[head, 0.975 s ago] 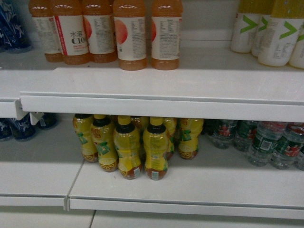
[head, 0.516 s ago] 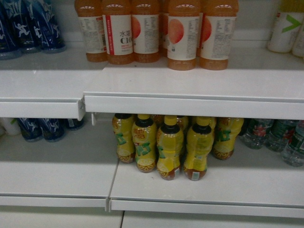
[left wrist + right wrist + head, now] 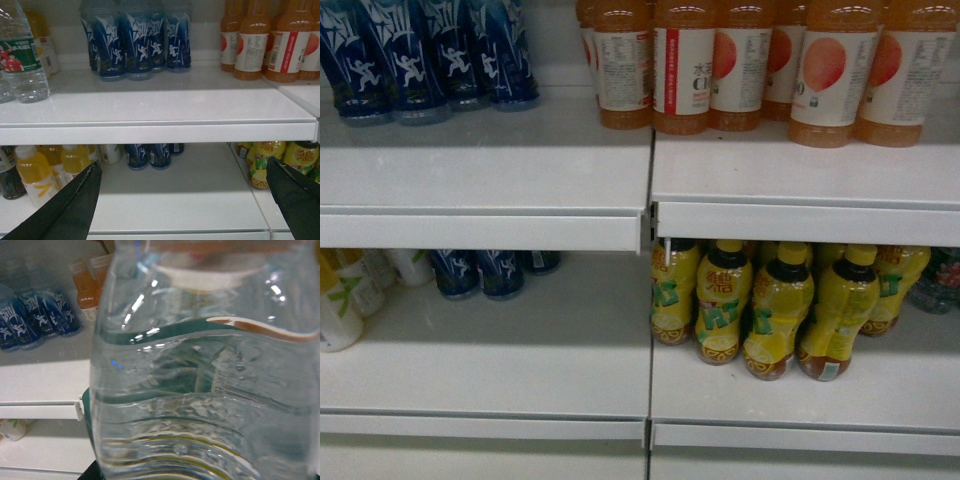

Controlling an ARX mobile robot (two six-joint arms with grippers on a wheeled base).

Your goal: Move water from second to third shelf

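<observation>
shift: our head view has swung left; yellow bottles (image 3: 760,305) now sit right of centre.
water (image 3: 200,375): fills our right wrist view, seemingly grasped.
left gripper (image 3: 182,187): released, empty.
next: we set it on the shelf (image 3: 150,107).

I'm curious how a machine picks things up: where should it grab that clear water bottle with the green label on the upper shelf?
Grip the water bottle around its labelled middle, coming in from the open shelf front with the jaws either side. It stands upright, and its round ribbed body suits a sideways pinch.
</observation>
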